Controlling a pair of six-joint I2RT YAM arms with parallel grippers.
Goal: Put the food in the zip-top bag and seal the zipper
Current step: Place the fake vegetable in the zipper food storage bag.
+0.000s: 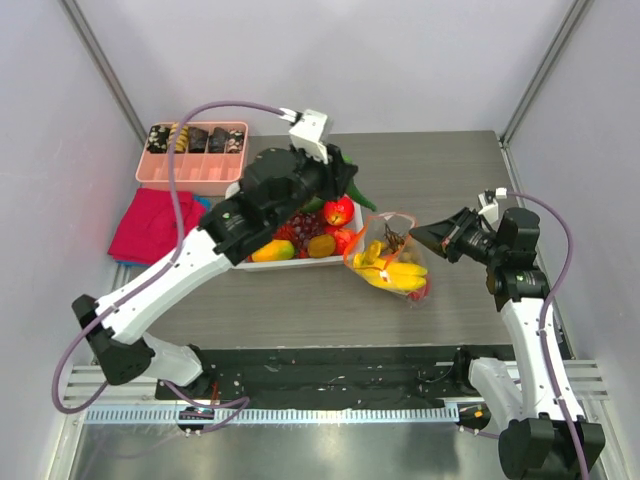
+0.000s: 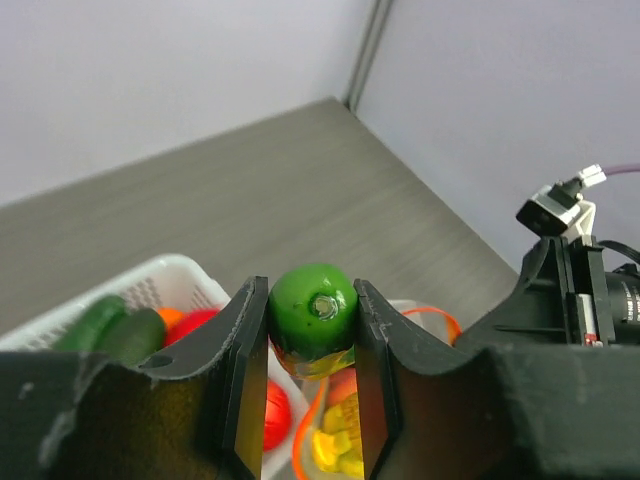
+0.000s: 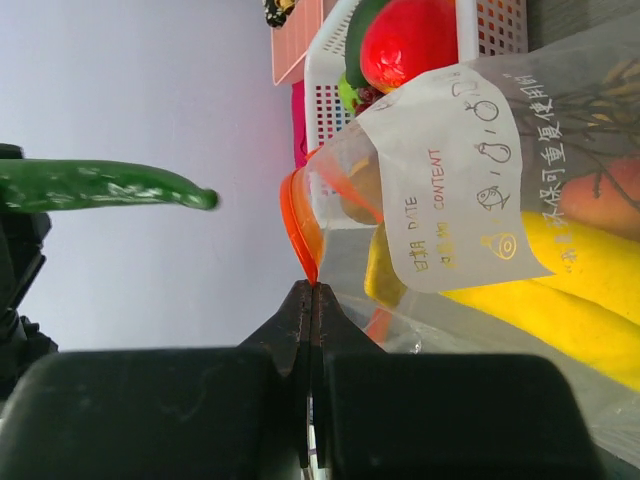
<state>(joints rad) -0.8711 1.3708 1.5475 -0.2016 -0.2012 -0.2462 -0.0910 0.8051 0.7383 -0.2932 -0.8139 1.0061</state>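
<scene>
Left wrist view, item one: left gripper [image 2: 311,292] is gripping a green toy vegetable [image 2: 313,312], seen end-on, with its rounded tip poking up between the two dark fingers [image 2: 243,345] that are pressing on either side of it. Right wrist view is showing the same piece side-on as a slim, glossy pod hanging in the air, clear of the pouch.

Item two: right gripper [image 3: 312,292] is pinching with its jaws fully together, nipping the lower end of the orange-red zipper [image 3: 296,225]. The strip is curving away from the pinch in an open loop, so the mouth is gaping and facing the white basket [image 3: 490,25].

Item three: zip-top bag [image 3: 560,150] is hanging from the right gripper between the basket and the right arm. A white printed label [image 3: 450,190] is showing on its clear wall. Yellow bananas [image 3: 560,300] are lying inside, and the berry bunch [image 1: 392,240] is sitting inside above them.

Item four: the basket is standing just beside the bag's mouth, holding a red round fruit [image 3: 405,40] among other pieces.

Item five: pink divided tray [image 1: 195,170] and red cloth [image 1: 150,225] are lying at the table's far left
</scene>
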